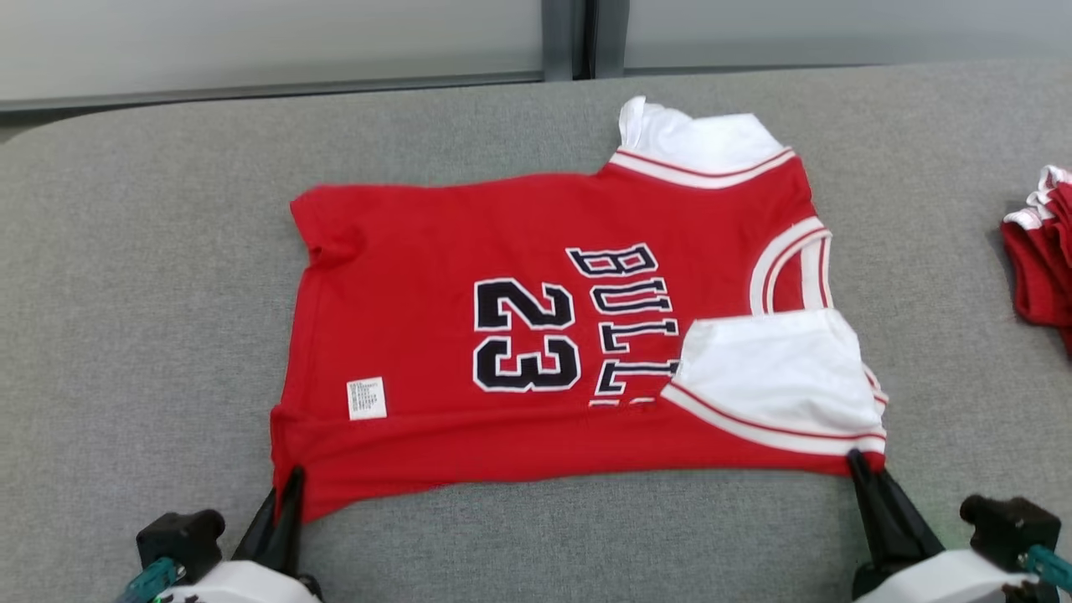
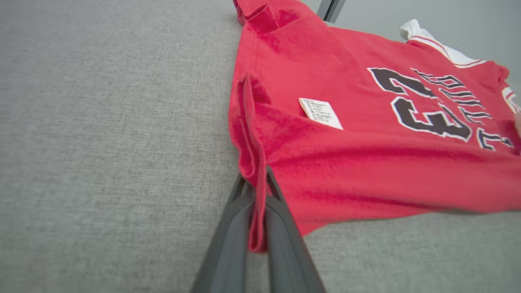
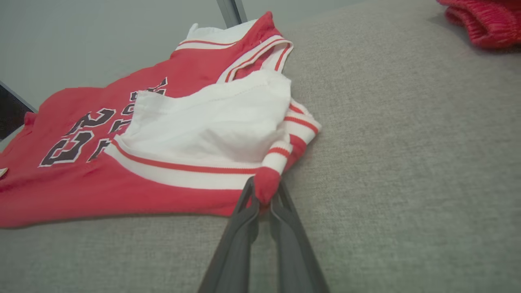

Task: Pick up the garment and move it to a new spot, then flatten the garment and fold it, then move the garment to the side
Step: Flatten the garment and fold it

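- A grey cloth-covered table [image 1: 126, 293] is being shown, with a pale wall and a dark post behind it. The red garment [image 1: 502, 251] is lying spread out in the middle of it, number and letters facing up and the neck toward the robot's right.
- The near hem corner is being pinched by the left gripper [image 2: 258, 179]. Its jaws are closed tight, with a narrow fold of red cloth between them.
- The near shoulder corner, just below the white sleeve [image 1: 779, 368], is being pinched by the right gripper [image 3: 264, 187]. Its jaws are also closed, on a small red bunch.
- The step in hand is being judged as the pulling of the near edge toward the robot, to draw the garment nearer and straighten it before letting go.
- To do it well, both corners should be pulled together and by the same distance. The edge between them should be held lightly taut, so that no sag is left in it.
- The sleeve is lying loose on the chest, so a slow movement is advised, otherwise it may be flipped open.
- How many layers are being held in each grip cannot be told.
- The end of the lettering is being covered by the sleeve, and the small white label [image 1: 366, 398] is too small to be read.
- A second red item [image 1: 1043, 260] is being cut off by the right border of the head view, so what it is stays uncertain.
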{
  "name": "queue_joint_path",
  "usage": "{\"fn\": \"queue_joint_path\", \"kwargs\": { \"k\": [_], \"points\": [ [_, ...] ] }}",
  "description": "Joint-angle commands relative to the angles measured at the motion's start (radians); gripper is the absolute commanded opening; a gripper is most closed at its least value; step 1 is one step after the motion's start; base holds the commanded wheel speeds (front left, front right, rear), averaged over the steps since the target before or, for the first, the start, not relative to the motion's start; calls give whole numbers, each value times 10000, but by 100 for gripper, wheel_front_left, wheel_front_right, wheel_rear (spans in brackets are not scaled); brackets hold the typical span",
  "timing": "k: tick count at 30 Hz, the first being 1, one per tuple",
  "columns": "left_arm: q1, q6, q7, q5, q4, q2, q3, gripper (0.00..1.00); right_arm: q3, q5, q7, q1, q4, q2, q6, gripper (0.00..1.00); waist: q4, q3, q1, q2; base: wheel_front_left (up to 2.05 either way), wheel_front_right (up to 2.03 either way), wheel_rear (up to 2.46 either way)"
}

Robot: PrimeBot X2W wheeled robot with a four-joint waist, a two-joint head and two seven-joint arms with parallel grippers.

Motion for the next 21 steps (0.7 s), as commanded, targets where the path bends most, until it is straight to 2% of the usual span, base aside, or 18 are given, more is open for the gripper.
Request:
{"fn": "queue_joint_path", "kwargs": {
  "k": [1, 7, 15, 16, 17, 18, 19, 21],
  "points": [
    [332, 82, 174, -34, -228, 219, 132, 0, -72, 96, 95, 331, -173, -74, -3, 0, 28, -210, 0, 0, 0, 0, 0],
    [1316, 393, 1394, -356, -1248, 421, 190, 0, -260, 146, 576, 1348, -755, -45, -5, 0, 28, -564, 0, 0, 0, 0, 0],
    [2050, 599, 2354, -675, -1976, 534, 191, 0, -439, 32, 987, 2277, -1380, 362, -5, 0, -73, -790, 0, 0, 0, 0, 0],
    [2094, 637, 2452, -711, -2024, 532, 177, 25, -446, 53, 1035, 2312, -1420, 392, -5, 11, -75, -815, 0, 0, 0, 0, 0],
    [2099, 739, 2457, -640, -2086, 555, 219, 100, -445, 51, 1089, 2322, -1464, 417, -5, 55, -76, -828, 0, 0, 0, 0, 0],
    [2099, 739, 2457, -640, -2086, 555, 219, 100, -445, 51, 1089, 2322, -1464, 417, -5, 55, -76, -828, 0, 0, 0, 0, 0],
    [2056, 878, 2378, -515, -2222, 540, 230, 100, -448, -70, 1098, 2246, -1635, 417, -3, 100, -82, -836, 0, 0, 0, 0, 0],
    [1972, 958, 2208, -469, -2328, 502, 289, 100, -502, -162, 1054, 2162, -1727, 411, -2, 100, -86, -841, 0, 0, 0, 0, 0]
  ]
}}
